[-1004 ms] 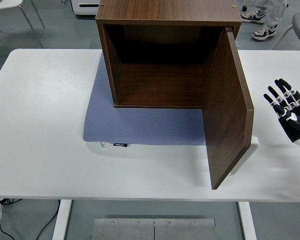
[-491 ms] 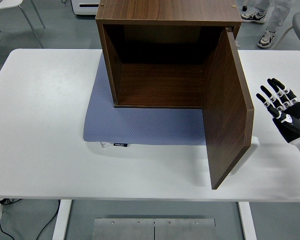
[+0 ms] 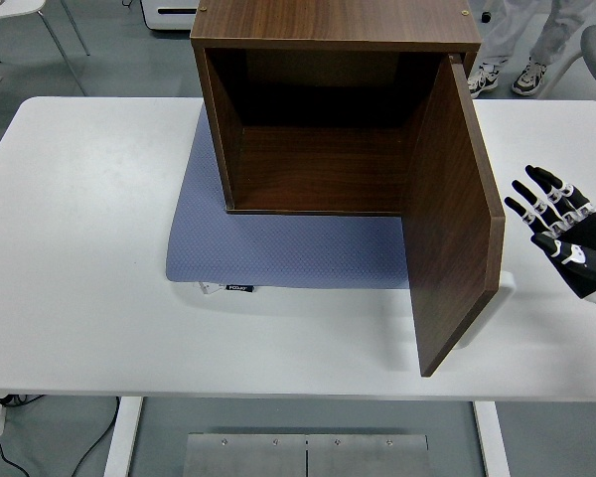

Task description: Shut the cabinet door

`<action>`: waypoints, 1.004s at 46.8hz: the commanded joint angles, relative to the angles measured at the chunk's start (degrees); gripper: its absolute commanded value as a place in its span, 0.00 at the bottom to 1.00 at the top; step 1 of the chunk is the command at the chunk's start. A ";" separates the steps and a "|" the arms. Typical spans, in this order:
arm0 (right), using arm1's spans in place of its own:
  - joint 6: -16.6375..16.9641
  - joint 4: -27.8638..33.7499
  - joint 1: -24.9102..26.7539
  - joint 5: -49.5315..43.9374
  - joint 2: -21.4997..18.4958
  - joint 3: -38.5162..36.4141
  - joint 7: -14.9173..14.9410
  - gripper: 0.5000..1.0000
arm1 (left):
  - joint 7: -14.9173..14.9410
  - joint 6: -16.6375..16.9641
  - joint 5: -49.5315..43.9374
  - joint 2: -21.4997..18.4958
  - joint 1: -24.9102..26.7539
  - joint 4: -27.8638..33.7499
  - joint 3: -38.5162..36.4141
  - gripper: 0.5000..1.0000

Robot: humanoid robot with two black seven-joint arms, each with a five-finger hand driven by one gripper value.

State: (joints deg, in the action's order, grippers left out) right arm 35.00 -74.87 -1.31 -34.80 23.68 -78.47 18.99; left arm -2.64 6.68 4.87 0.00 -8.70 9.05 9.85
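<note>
The right hand (image 3: pixel 561 227) is hovering over the right side of the desk (image 3: pixel 79 248), its black fingers (image 3: pixel 536 199) spread apart and holding nothing. It is sitting just to the right of the door (image 3: pixel 452 219), apart from it, with a strip of bare desk showing between the two. The arm behind it is coming in from the right edge of the view.

The door is standing wide open, swung out toward the near edge of the desk on hinges at the right side of the cabinet (image 3: pixel 333 104). Its free edge is pointing toward the near side, and its lower corner is reaching almost to the desk's front edge. A small white piece (image 3: pixel 505 281) is showing just behind the door's outer edge, low down; what it is cannot be made out.

Under the cabinet a blue-grey mat (image 3: pixel 278 248) is lying flat, spreading out in front of the opening and to its left, with a small dark tag (image 3: pixel 240 288) at its near edge.

The cabinet itself is sitting toward the far side of the desk, brown wood, its inside dark and bare.

Beyond the desk, a person's shoes (image 3: pixel 507 78) are standing on the grey floor at the top right, and a chair (image 3: pixel 20 25) is showing at the top left.
</note>
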 commanded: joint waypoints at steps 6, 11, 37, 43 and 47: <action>0.00 -2.39 2.36 -0.35 1.80 -0.10 0.00 1.00 | 0.00 0.00 0.05 0.00 0.00 0.00 0.00 1.00; 0.00 -4.05 4.47 -1.32 2.42 -0.10 0.00 1.00 | 0.00 0.00 0.05 0.00 0.00 0.00 0.00 1.00; 0.00 -9.24 13.88 -2.11 6.64 -0.81 0.00 1.00 | 0.09 0.00 -0.04 0.00 0.00 0.00 0.00 1.00; 0.00 -10.12 15.55 -3.51 6.90 -0.81 0.00 1.00 | 0.00 0.00 0.05 0.00 0.00 0.00 0.00 1.00; 0.00 -10.56 16.52 -5.01 6.90 -0.81 -0.09 1.00 | 0.00 0.00 0.05 0.00 0.00 0.00 0.00 1.00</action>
State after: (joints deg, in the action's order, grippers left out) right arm 35.00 -85.17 14.61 -38.84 30.58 -79.29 19.00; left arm -2.64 6.69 4.86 0.00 -8.70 9.05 9.84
